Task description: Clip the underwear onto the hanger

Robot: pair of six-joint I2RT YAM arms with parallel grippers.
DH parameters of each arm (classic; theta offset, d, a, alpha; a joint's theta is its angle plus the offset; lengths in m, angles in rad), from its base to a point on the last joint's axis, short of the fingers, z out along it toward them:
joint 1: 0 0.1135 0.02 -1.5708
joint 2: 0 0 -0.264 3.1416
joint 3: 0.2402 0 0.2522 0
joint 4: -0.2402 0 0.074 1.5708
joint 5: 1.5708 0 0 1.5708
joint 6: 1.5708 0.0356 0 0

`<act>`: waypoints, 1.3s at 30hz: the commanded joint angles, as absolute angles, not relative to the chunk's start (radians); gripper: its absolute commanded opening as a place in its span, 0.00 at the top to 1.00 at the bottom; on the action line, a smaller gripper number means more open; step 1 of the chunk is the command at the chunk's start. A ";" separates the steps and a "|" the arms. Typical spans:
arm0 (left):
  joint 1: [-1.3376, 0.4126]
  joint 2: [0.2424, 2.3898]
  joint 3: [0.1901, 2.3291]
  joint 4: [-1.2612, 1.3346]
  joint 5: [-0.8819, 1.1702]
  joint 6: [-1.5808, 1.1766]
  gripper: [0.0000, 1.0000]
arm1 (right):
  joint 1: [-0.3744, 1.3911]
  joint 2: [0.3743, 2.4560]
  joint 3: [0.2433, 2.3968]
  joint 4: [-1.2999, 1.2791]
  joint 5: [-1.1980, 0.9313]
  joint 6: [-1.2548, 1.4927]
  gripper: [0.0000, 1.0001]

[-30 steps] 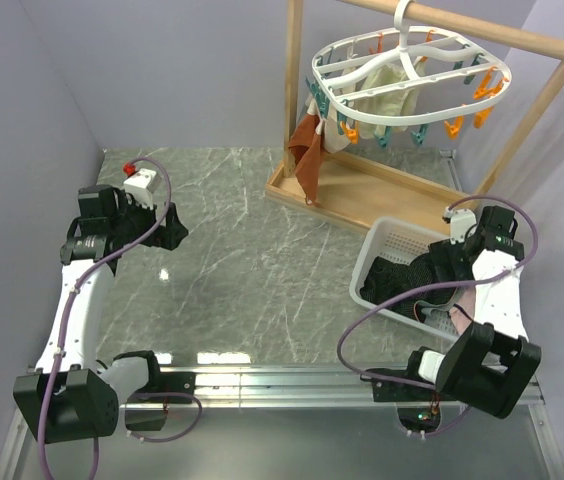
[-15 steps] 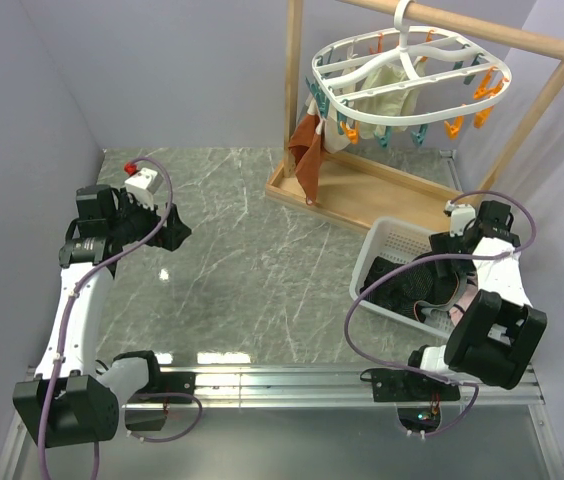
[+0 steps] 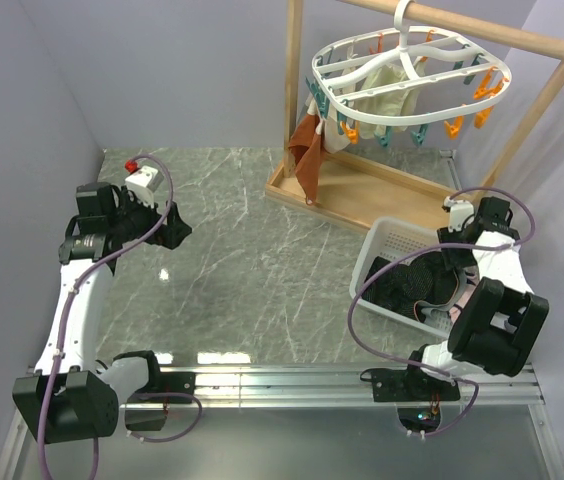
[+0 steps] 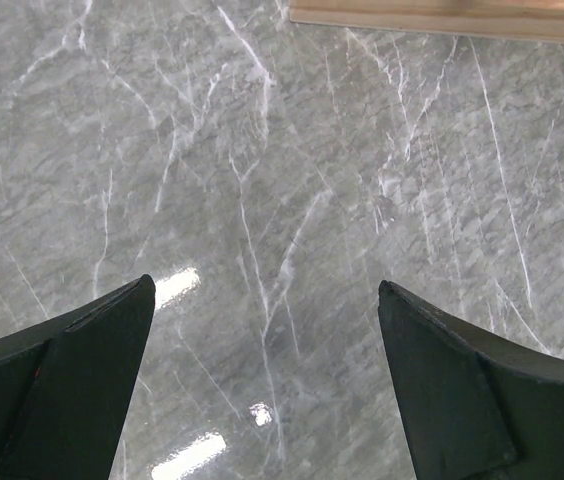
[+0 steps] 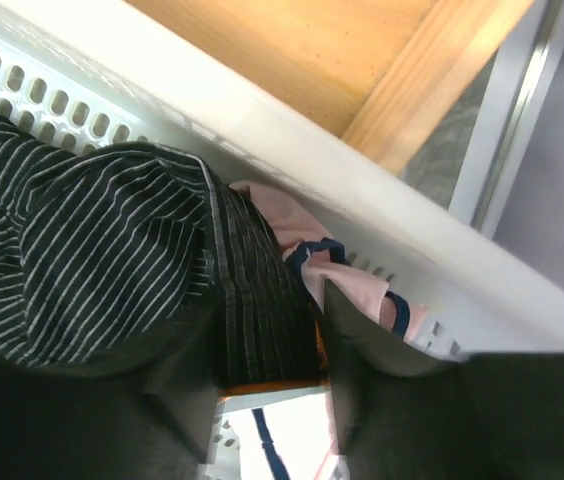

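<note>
The underwear (image 3: pixel 402 285), black with fine light pinstripes, lies bunched in the white basket (image 3: pixel 367 262). My right gripper (image 3: pixel 445 268) reaches down into the basket. In the right wrist view its fingers (image 5: pixel 392 400) press on either side of a fold of the underwear (image 5: pixel 262 320), and the right gripper (image 5: pixel 267 310) is still closing on that fold. The white oval hanger (image 3: pixel 407 75) with orange and teal clips hangs from the wooden rail at the back. My left gripper (image 3: pixel 177 230) stands open above bare marble, well to the left, with nothing between its fingers (image 4: pixel 62 380).
A pink cloth with navy trim (image 5: pixel 362 290) lies against the basket wall (image 5: pixel 262 130) beside the underwear. A rust-brown cloth (image 3: pixel 307 155) and a cream cloth (image 3: pixel 387 95) hang from the hanger. The wooden frame's base (image 3: pixel 362 190) stands just behind the basket.
My right arm has swung its wrist round and reached into the basket, and its jaws have come in from wide open onto the underwear. The left arm has stayed put.
</note>
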State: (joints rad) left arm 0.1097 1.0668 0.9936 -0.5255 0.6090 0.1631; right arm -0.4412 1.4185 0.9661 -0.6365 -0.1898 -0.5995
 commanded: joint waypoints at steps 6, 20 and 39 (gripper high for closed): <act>0.107 1.035 1.051 -0.543 0.649 0.187 0.01 | -0.445 1.330 1.035 -0.710 -0.287 -0.664 1.00; 0.107 1.029 1.126 -0.618 0.698 0.181 0.01 | -0.397 0.839 1.133 -1.153 -0.630 -0.956 1.00; 0.107 1.000 1.144 -0.470 0.810 -0.162 0.02 | 0.116 1.043 1.810 -1.037 -0.805 -0.597 1.00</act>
